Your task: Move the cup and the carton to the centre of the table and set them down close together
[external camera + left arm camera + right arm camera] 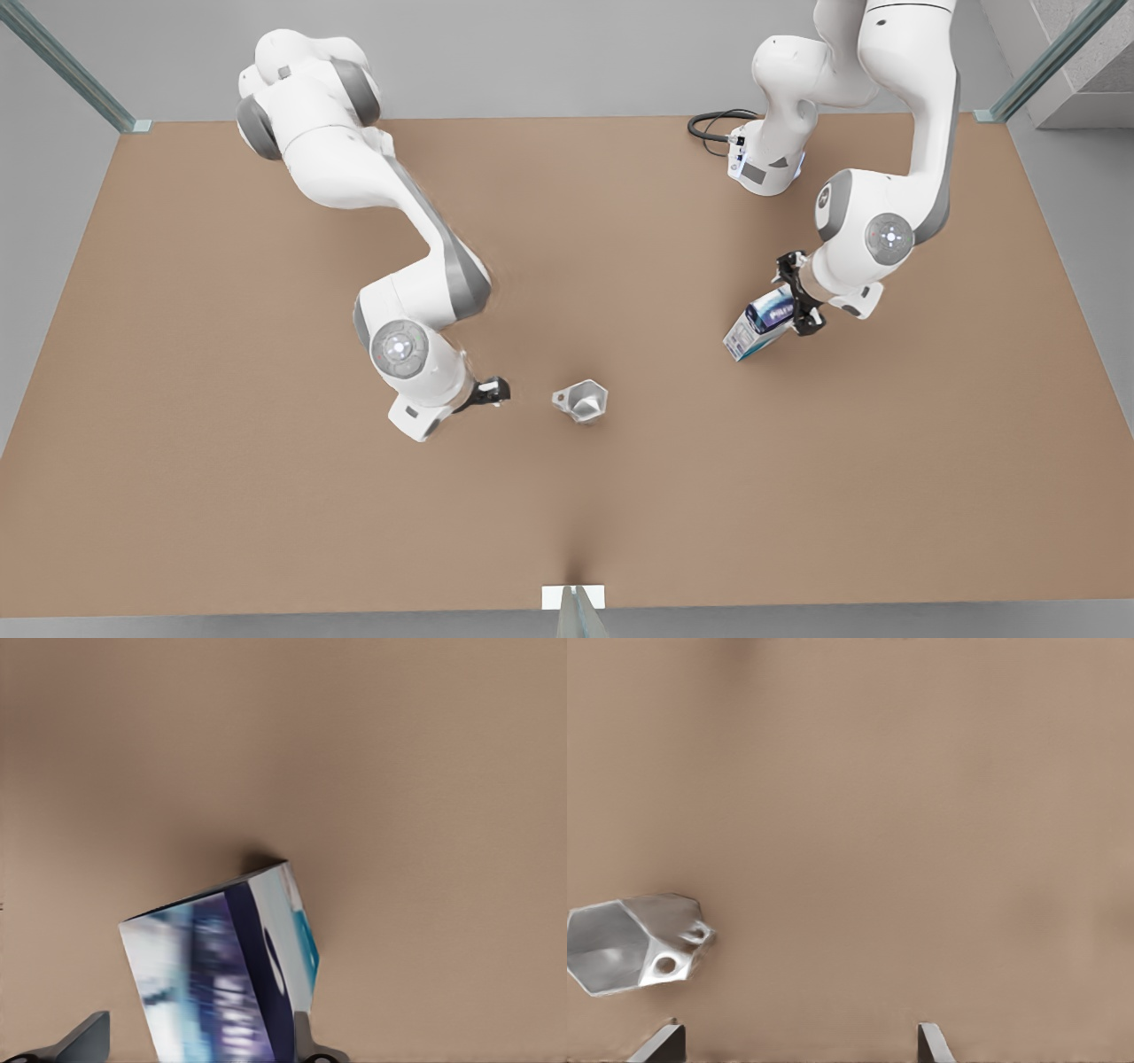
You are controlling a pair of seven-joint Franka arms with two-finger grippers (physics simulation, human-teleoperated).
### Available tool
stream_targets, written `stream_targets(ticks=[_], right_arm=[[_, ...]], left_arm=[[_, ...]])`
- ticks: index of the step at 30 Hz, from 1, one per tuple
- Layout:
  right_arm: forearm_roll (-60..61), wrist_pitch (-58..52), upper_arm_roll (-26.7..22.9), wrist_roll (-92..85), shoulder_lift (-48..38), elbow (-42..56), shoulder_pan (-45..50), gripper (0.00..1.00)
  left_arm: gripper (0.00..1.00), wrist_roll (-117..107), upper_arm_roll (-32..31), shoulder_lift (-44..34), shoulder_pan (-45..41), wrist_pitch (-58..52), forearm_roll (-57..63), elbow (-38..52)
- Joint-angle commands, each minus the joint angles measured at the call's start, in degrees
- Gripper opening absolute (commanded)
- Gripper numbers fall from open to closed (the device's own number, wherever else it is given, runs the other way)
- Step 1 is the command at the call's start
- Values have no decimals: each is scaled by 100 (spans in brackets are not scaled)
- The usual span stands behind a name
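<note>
The white and blue carton (757, 326) rests at the front view's right, on the brown table (266, 496). My left gripper (797, 297) is open around its upper end. In the left wrist view the carton (221, 974) sits between the fingers of the left gripper (195, 1041), its far corner on the tabletop. The faceted grey-white cup (580, 400) stands near the table's middle, handle toward the front view's left. My right gripper (492, 390) is open, a short way to the cup's left and apart from it. In the right wrist view the cup (633, 943) lies beside the right gripper (797, 1036), outside its fingers.
A black cable (713, 124) loops at the base of the arm at the back right. Metal posts (80, 75) stand at the table's back corners, and a white bracket (573, 598) sits at the middle of the front edge.
</note>
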Motion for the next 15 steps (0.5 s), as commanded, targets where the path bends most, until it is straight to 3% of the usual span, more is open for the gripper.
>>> stream_targets(ticks=[1,3,5,7,15], right_arm=[[-144,-147,-1,-97,-96,0,-203,100],[-294,-306,-1,-167,-570,-227,-889,100],[-303,318,8,-203,-1976,-1897,-1399,100],[-610,643,8,-326,-2820,-2891,-1487,100],[-742,81,-238,-853,-2821,-2646,-1619,100]], left_arm=[[100,0,-1,0,-10,2,2,0],[100,0,-1,0,-10,177,2,-114],[100,9,-1,0,-10,230,2,-123],[100,0,-1,9,-10,248,2,-123],[100,0,-1,202,-1,380,-7,-123]])
